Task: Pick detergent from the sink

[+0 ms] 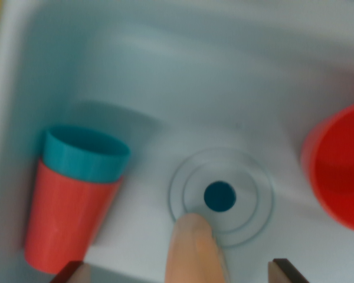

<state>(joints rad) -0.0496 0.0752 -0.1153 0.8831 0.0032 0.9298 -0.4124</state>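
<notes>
A pair of stacked cups, orange-red and teal, is by the left wall of the pale blue-grey sink point(183, 71). The picture is blurred. Two dark fingertips point(68, 272) of my gripper point(178, 272) show at the bottom edge, far apart, so the gripper is open. The left fingertip is just below the base of the cups, and the cups are not between the fingers. A peach-coloured rounded object point(194, 250) lies between the fingertips at the bottom centre; I cannot tell what it is.
A round drain point(220, 196) with raised rings sits in the middle of the sink floor. A red cup point(339, 168) stands at the right edge of the view. The sink's left rim point(6, 118) runs close beside the stacked cups.
</notes>
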